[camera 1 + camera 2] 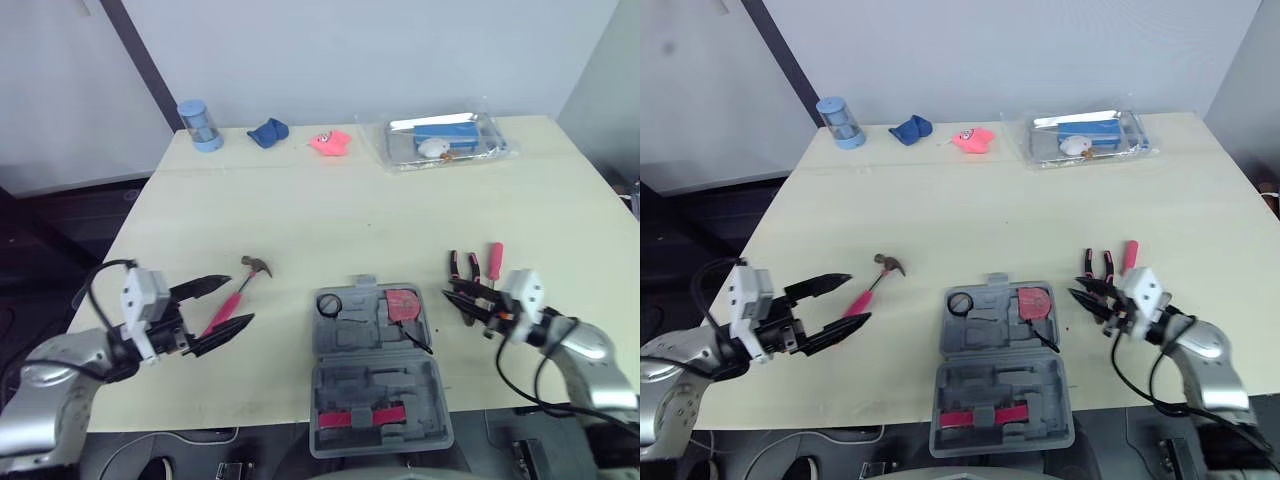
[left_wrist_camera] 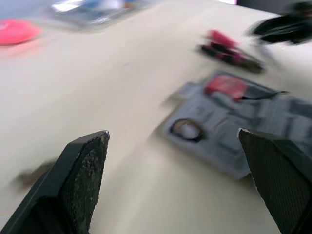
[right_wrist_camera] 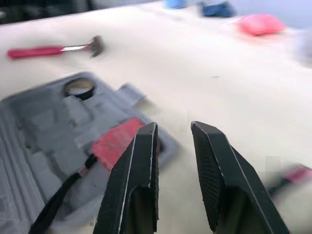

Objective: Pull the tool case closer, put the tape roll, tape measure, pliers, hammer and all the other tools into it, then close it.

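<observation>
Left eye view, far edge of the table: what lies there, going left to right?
blue jar → blue cloth → pink object → clear plastic package

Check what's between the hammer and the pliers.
The open grey tool case lies between the hammer and the pliers, its far half holding the tape roll and the red tape measure. The left eye view shows it.
</observation>
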Controlling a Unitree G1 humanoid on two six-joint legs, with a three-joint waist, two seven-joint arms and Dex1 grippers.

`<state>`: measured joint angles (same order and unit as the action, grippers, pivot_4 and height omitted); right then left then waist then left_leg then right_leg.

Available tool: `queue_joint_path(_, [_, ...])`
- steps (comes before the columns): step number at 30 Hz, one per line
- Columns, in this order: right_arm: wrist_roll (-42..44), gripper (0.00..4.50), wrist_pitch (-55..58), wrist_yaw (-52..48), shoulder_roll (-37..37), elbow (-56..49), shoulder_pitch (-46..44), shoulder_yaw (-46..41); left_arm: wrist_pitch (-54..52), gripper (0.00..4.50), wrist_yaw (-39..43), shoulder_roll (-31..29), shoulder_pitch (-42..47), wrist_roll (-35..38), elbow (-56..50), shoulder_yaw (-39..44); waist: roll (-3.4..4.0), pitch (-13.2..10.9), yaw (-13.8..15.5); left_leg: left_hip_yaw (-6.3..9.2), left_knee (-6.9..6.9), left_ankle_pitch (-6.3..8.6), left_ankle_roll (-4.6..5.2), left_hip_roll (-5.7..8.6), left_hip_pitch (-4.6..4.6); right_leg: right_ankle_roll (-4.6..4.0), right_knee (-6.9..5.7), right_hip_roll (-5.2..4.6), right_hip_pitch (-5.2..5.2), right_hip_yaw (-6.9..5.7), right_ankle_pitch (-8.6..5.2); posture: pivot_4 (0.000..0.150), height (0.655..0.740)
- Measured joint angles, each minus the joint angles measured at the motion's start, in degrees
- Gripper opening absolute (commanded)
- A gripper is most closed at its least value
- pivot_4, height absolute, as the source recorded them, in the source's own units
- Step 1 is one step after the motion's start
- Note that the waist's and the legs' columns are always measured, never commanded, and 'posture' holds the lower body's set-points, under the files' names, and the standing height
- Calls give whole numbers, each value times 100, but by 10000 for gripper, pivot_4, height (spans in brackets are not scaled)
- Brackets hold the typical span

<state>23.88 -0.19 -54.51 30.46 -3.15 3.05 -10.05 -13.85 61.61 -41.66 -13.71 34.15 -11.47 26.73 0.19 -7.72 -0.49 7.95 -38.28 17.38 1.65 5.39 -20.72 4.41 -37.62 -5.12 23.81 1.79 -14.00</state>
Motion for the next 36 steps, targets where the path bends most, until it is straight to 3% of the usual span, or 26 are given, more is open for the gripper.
queue_joint_path(8, [436,11472,138,503,145,-3,1343,-1508,265,45000,-796,507,-406,-211,1004,726,-5,-5,86,-1,0,5,9,0,3,0,1,-2,-4,-2,0,1500,7400])
queue_joint_path(11, [513,19442,132,667,117,309,1653,-1951,423,45000,-905,624,-581,-338,1338,767,-14,-9,89,-5,1,11,18,0,4,0,2,-3,-5,2,0,1500,7400])
queue_joint_path(15, [598,39463,129,830,-5,820,1909,-2388,616,45000,-1072,769,-725,-375,1843,890,-14,-10,111,-4,1,15,24,-2,8,0,5,-5,-11,1,-1,1500,7400])
queue_joint_path(17, [600,43851,119,871,-6,1069,1960,-2487,703,45000,-1127,772,-768,-387,2070,945,-15,-10,113,-4,1,15,25,-2,9,0,5,-6,-13,0,-1,1500,7400])
queue_joint_path(27, [577,43851,67,847,10,1618,1897,-2661,1276,45000,-1149,802,-749,-569,3004,998,-14,-10,122,-6,1,16,27,-3,10,0,7,-9,-15,-1,-2,1500,7400])
queue_joint_path(33, [588,43851,254,777,-55,407,2082,-2224,1368,45000,-738,802,-814,-536,2548,745,-13,-11,119,-3,1,16,26,-7,8,0,7,-10,-15,10,-2,1500,7400])
queue_joint_path(36, [591,43851,691,933,-38,-672,2113,-1751,1223,45000,-479,762,-883,-462,1771,444,-13,-12,122,-2,0,16,26,-9,5,0,8,-10,-14,15,-2,1500,7400])
